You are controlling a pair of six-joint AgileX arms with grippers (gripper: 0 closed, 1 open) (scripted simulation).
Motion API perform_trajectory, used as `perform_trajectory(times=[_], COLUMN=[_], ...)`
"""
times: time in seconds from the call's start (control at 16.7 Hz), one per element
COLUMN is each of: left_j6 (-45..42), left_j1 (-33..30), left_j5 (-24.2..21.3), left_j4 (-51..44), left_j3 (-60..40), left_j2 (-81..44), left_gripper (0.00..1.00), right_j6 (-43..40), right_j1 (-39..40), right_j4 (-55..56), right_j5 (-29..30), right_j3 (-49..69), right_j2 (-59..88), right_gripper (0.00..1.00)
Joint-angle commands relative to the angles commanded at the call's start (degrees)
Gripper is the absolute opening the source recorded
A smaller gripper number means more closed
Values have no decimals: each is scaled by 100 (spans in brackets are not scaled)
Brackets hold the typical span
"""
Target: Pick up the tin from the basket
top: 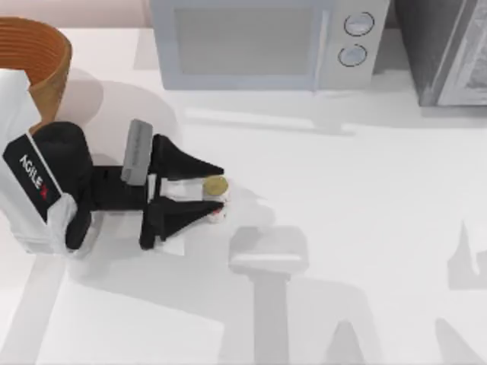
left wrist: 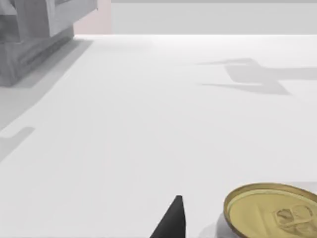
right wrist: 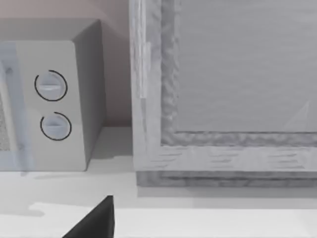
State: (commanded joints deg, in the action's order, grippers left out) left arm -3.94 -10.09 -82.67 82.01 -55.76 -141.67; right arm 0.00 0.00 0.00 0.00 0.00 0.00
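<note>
Top view: my left pincer (top: 215,199) brackets the tin (top: 215,187), seemingly gripped. Tin is already out of the basket (top: 46,53), well apart. Right pincer (right wrist: 96,220): state indeterminable.

— Where is the small cylindrical tin (top: 215,186) with the dull gold round top?

— Left of the table's middle, upright, its gold top facing up and its white side with red marks just showing beneath. In the left wrist view the top (left wrist: 271,214) shows a raised rim and a pull tab.

— And the round orange-brown woven basket (top: 34,57)?

— At the table's far left corner, upright, ribbed inside, tan outer wall. The tin is outside it, well apart.
</note>
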Motion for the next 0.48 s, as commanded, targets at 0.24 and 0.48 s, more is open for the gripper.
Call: perform_trajectory(times=[0.24,0.48], left_j6=[0,0], left_j1=[0,0], left_j5=[0,0], left_j4=[0,0], left_j3=[0,0], left_j2=[0,0], left_gripper=[100,100], right_j6=[0,0], right_j1=[0,0], right_j4=[0,0], right_j5=[0,0], right_j3=[0,0], right_j2=[0,0], right_gripper=[100,100])
